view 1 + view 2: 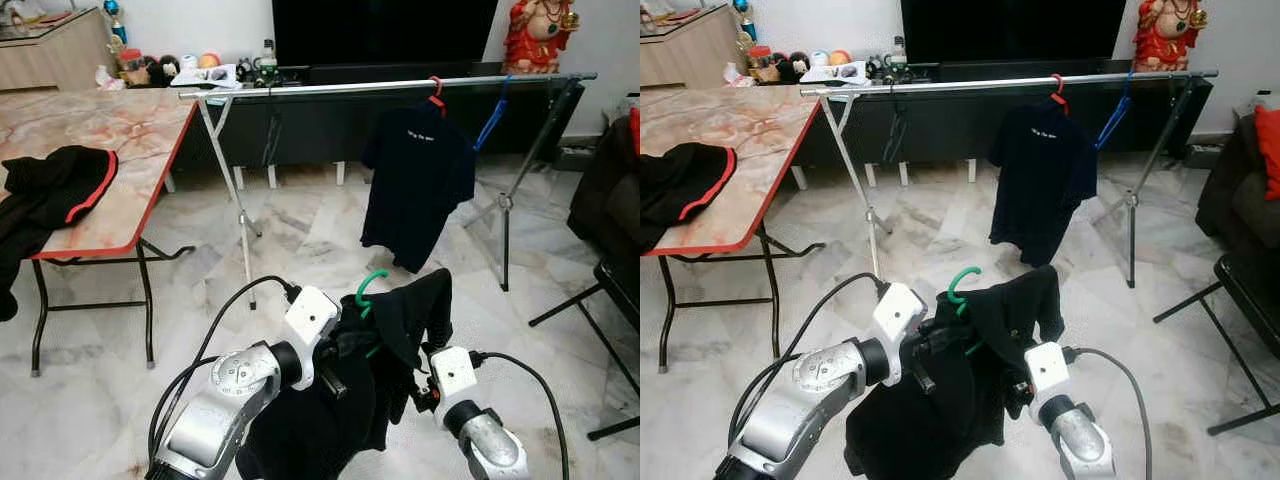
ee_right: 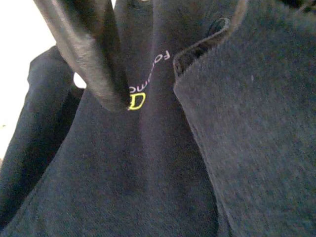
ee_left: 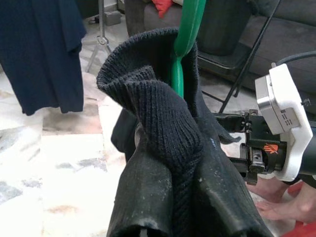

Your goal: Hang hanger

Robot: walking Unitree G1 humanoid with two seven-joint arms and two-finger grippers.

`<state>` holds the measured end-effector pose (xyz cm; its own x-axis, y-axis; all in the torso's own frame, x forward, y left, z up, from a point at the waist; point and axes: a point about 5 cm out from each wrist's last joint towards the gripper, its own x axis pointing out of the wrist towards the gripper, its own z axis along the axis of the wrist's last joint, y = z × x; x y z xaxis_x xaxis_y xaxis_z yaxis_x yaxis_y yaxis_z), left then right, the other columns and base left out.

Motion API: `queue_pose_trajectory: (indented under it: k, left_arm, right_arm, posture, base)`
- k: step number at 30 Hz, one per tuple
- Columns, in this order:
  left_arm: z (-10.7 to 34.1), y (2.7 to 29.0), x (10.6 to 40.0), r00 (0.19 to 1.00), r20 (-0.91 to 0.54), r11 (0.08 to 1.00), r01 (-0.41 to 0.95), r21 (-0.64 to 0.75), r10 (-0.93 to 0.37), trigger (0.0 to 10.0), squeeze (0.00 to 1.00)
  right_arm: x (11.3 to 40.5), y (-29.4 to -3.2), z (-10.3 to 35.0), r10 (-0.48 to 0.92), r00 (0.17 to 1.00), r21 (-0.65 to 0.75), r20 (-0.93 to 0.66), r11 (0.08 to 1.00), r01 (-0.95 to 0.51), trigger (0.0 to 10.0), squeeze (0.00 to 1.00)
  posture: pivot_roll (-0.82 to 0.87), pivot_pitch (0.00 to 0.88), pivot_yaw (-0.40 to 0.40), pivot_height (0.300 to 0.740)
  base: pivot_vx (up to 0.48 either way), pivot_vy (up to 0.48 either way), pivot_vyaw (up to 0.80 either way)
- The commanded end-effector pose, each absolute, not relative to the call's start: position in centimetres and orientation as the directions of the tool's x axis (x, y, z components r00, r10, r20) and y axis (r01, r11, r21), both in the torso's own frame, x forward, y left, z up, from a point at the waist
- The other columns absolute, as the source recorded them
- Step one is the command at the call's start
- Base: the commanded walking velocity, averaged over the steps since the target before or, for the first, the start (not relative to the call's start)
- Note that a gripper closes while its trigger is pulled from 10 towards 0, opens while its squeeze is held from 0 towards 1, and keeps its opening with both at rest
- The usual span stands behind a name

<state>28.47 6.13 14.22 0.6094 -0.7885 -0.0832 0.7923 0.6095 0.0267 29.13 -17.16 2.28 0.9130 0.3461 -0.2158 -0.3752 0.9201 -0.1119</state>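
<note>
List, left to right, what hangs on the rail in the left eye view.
Empty black hanger → red hanger carrying a dark T-shirt → empty blue hanger.

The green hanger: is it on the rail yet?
Not yet. The green hanger, carrying a black garment, is held well below the rail.
</note>
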Motion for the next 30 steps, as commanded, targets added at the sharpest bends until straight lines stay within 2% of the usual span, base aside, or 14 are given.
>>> queue_pose_trajectory:
  k: [1,30]
  left_arm:
    - [15.0,5.9,28.2,0.599,-0.054,0.598,0.801,0.042,-0.799,10.0,0.0]
    - [14.8,6.0,27.9,0.598,-0.062,0.596,0.802,0.037,-0.799,10.0,0.0]
  right_arm:
    - [28.9,-16.9,1.8,0.352,0.905,-0.09,-0.237,0.92,-0.381,0.0,0.0]
    - [28.6,-15.7,1.4,0.393,0.884,-0.072,-0.255,0.904,-0.422,0.0,0.0]
  posture:
    - [0.06,0.072,0.019,0.74]
    - [0.06,0.064,0.019,0.74]
  base:
    - [0.0,0.0,0.0]
    - [0.0,0.0,0.0]
